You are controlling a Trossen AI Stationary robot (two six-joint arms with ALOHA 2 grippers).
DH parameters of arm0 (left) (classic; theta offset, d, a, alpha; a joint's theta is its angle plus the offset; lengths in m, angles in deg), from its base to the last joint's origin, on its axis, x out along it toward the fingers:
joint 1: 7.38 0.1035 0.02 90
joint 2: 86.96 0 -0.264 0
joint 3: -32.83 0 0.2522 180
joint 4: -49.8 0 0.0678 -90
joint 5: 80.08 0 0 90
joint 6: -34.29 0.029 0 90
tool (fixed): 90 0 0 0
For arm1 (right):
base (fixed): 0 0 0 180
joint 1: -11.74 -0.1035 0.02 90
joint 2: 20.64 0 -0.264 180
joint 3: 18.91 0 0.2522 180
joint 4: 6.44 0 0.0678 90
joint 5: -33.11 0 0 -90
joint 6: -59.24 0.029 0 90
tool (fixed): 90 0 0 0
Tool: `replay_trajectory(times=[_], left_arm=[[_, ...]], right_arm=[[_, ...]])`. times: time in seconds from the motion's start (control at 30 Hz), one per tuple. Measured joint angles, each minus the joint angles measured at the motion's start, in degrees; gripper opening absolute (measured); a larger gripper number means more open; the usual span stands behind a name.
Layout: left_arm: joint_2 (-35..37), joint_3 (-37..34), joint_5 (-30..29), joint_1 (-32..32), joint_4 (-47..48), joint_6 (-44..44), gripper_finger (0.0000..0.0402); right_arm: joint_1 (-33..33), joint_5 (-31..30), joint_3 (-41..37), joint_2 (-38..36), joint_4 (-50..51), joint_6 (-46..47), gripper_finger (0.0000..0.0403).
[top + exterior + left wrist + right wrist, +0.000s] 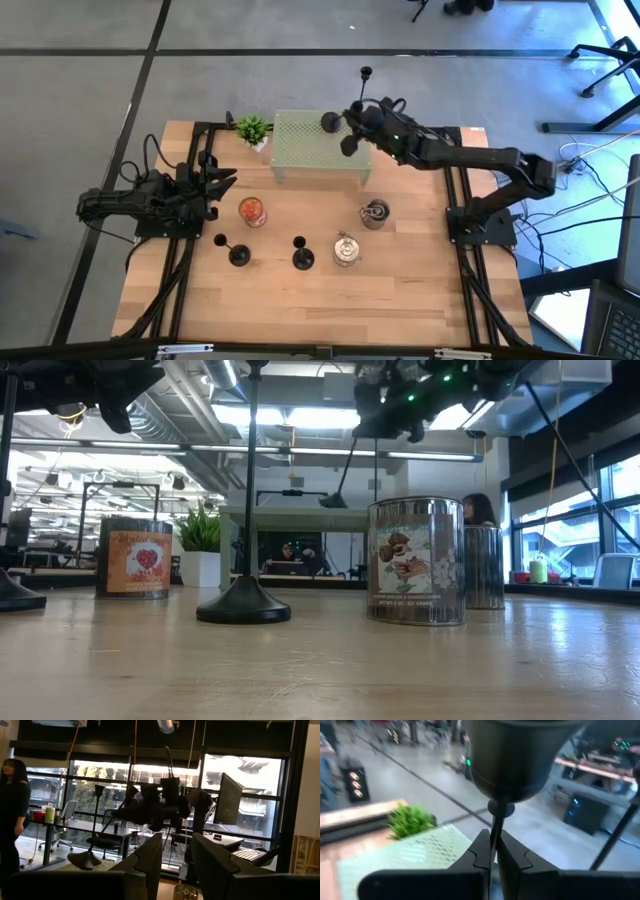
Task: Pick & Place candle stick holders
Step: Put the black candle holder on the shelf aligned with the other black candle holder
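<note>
We reach our right arm across the back of the table, its right gripper (352,120) raised above the pale green perforated stand (318,148). Its fingers (481,851) pinch the thin stem of a held candlestick (496,827), which hangs tilted with its disc base (330,122) over the stand. Another candlestick (366,82) stands on the stand's far edge. Our left gripper (212,182) waits at the table's left edge, fingers spread. Two more candlesticks (240,255) (302,258) stand on the bare wooden table (400,290) among three jars (345,250). A small potted plant (252,130) sits just beside the stand. Beyond the table lies an office with large windows; a person (12,820) stands there.
</note>
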Motion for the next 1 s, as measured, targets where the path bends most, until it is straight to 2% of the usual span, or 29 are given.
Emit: replay_trajectory(times=[0.17, 0.3, 0.7, 1.0], left_arm=[[0.0, 0.0, 0.01, 0.0, 0.01, 0.09, 0.0102], [0.0, 0.0, 0.01, -0.01, 0.01, 0.13, 0.0102], [0.0, 0.0, 0.01, -0.01, 0.03, 0.12, 0.0102], [0.0, 0.0, 0.03, 0.0, 0.03, 0.09, 0.0102]], right_arm=[[1.36, -0.18, 8.62, 3.4, 13.6, 1.42, 0.0013], [1.98, 0.21, 13.66, 5.5, 19.85, 2.7, 0.0013], [2.04, 0.21, 14.56, 6.11, 20.92, 2.68, 0.0014], [2.04, 0.23, 14.56, 6.18, 21.63, 0.74, 0.0081]])
